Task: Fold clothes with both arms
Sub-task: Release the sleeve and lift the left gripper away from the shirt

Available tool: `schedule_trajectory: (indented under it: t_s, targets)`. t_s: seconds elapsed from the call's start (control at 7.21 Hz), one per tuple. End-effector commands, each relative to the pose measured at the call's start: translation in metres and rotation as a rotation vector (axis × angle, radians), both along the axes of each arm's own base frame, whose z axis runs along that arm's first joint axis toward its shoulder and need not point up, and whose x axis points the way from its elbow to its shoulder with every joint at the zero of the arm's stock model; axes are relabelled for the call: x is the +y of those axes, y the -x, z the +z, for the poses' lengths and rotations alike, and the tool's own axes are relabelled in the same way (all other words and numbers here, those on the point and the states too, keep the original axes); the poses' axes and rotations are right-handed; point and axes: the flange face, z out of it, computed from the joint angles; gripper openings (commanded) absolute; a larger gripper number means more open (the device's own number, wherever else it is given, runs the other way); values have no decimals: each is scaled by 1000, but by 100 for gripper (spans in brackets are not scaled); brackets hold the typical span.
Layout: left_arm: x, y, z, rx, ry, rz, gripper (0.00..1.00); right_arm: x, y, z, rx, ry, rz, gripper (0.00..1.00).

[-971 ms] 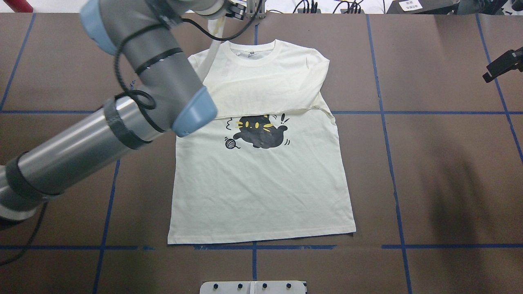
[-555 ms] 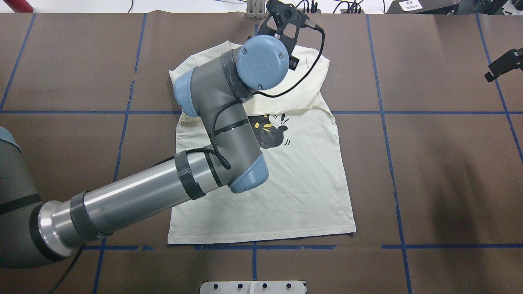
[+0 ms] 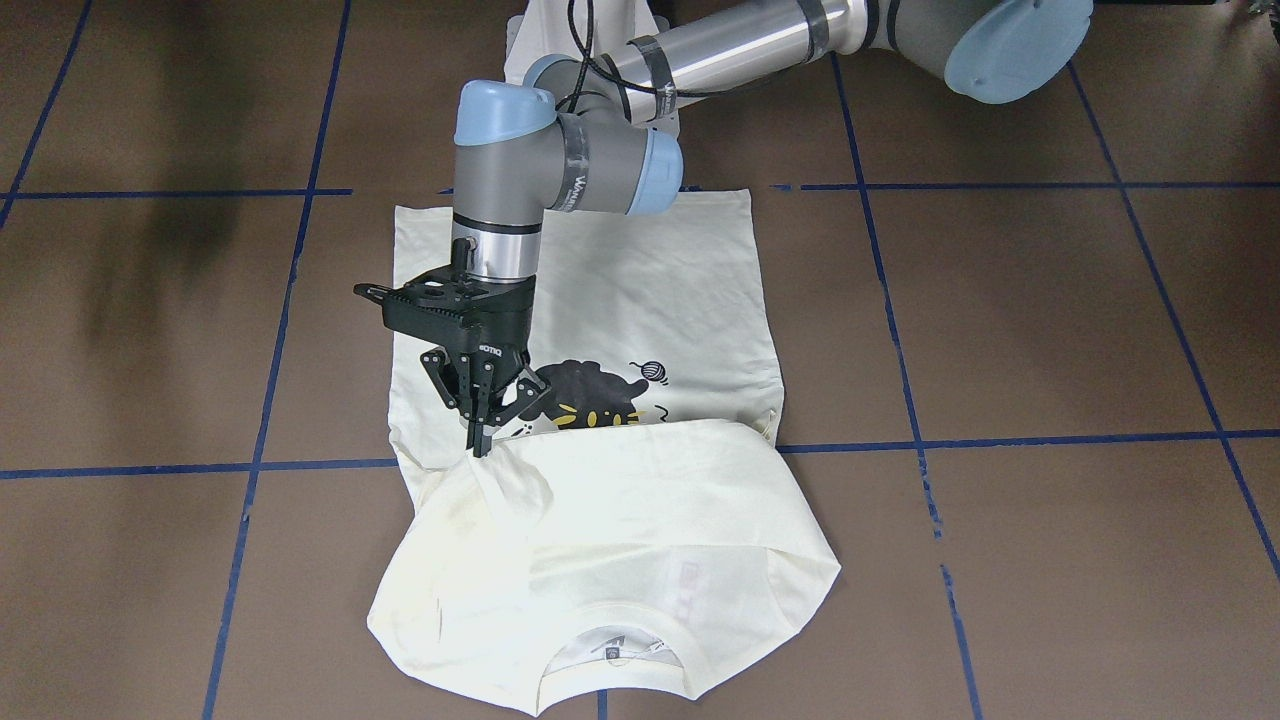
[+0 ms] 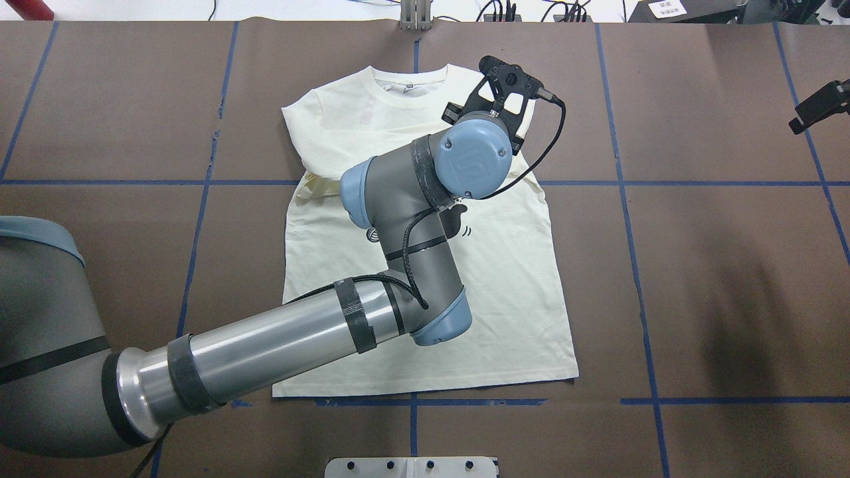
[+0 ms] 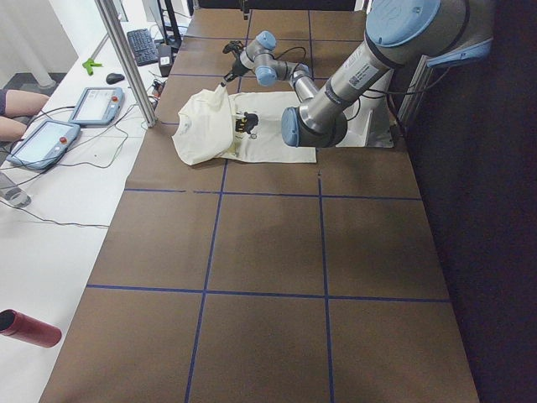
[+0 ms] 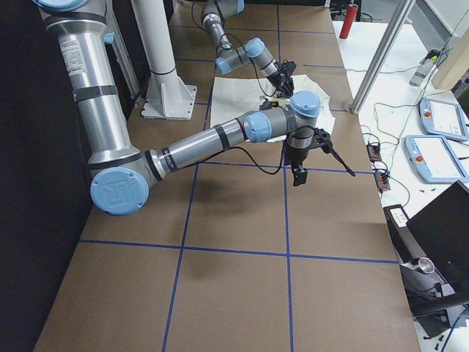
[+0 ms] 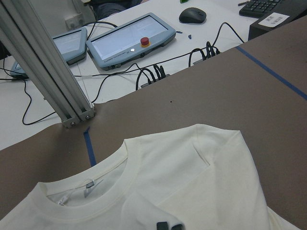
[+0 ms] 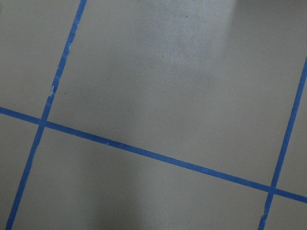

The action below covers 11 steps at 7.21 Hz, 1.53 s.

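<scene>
T-shirt (image 3: 650,300): cream fold bunched beneath left gripper (image 3: 479,445), fingers pinched together on it. Risk: thin pinch slips, or pull drags layer below, skewing fold.

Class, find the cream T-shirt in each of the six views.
Front-facing: T-shirt centre, collar toward bottom edge.
Overhead: T-shirt centre, under left arm.
Exterior left: T-shirt top, far end.
Exterior right: T-shirt top centre.
Left wrist: T-shirt fills bottom half.
Right wrist: not in it.
Shared landmark: left gripper pinching its folded part.
</scene>
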Motion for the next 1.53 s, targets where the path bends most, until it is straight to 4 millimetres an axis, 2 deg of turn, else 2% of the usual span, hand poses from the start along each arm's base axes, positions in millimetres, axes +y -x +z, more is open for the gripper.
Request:
schedule_trajectory:
  t_s: [0.0,0.14,0.28,0.42,0.69,0.83,0.97,1.11,1.25,1.39]
  targets:
    - [5,-11,-11,58,-15,11,72,0,0,-1,0,-1,0,100]
    - [10,-9,-4,243,40,-21,100,-2,0,-4,-1,-9,0,100]
    - [14,-11,-3,287,77,9,100,-4,3,-8,-4,-14,-3,100]
    - [13,-6,-10,304,79,17,100,-4,4,-14,-11,-25,-6,100]
    - [-13,25,-19,300,147,130,100,-12,14,-30,-51,-89,-1,100]
    - [-27,46,-21,254,192,152,100,-10,37,-41,-92,-83,26,100]
    - [-42,79,-8,221,234,186,100,-8,75,-55,-134,-119,24,100]
    - [-54,136,29,163,203,237,100,-20,105,-75,-174,-127,39,99]
    - [-58,201,76,83,156,245,100,-37,152,-107,-182,-90,79,99]
    - [-69,257,108,22,111,237,100,-47,203,-131,-154,-83,107,99]
